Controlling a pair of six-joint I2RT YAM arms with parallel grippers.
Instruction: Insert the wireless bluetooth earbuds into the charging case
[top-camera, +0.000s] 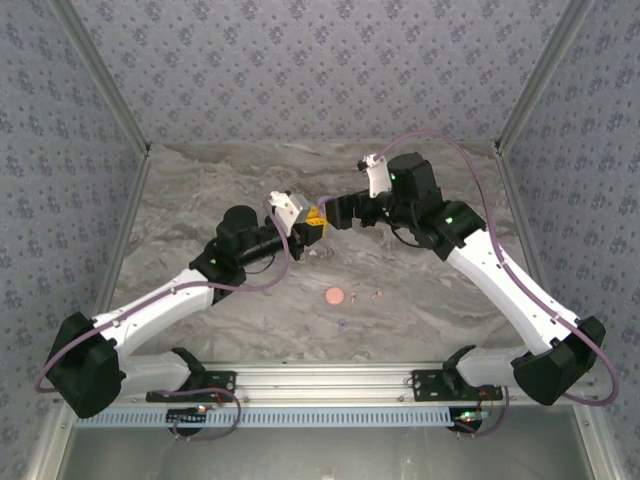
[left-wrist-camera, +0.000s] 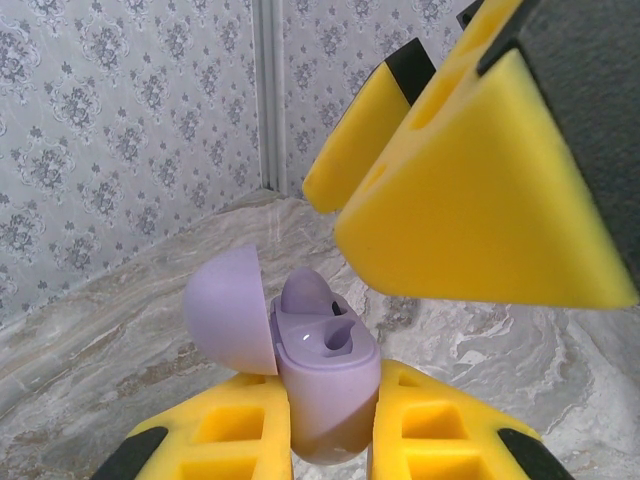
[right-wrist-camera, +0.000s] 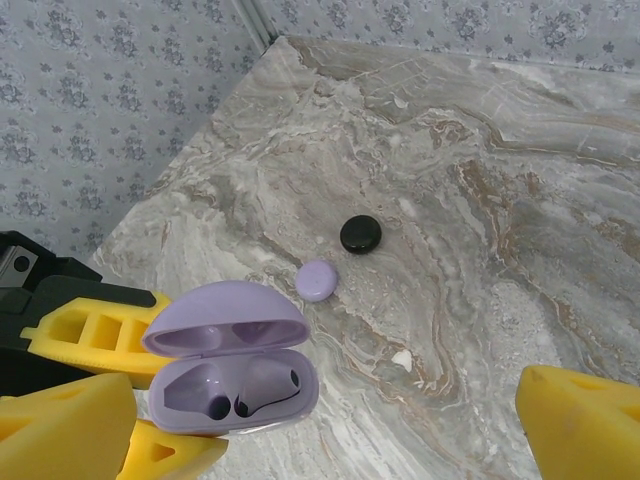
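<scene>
My left gripper (left-wrist-camera: 330, 405) is shut on the lower body of the lilac charging case (left-wrist-camera: 327, 375) and holds it upright above the table. Its lid (left-wrist-camera: 225, 310) is swung open to the left. One lilac earbud (left-wrist-camera: 305, 293) sits in the far slot, and the near slot (left-wrist-camera: 341, 338) is empty. My right gripper (right-wrist-camera: 320, 440) stands open and empty, its yellow fingers (left-wrist-camera: 470, 200) just above and beside the case (right-wrist-camera: 232, 372). In the top view both grippers meet mid-table, left (top-camera: 313, 226) and right (top-camera: 338, 212). Tiny loose earbuds (top-camera: 377, 294) lie on the marble nearer the arms' bases.
A pink round case (top-camera: 335, 296) lies on the marble table (top-camera: 200, 190) next to the loose earbuds. A small round lilac piece (right-wrist-camera: 317, 280) and a black round one (right-wrist-camera: 360, 234) rest on the table below the held case. Patterned walls close in the back and both sides.
</scene>
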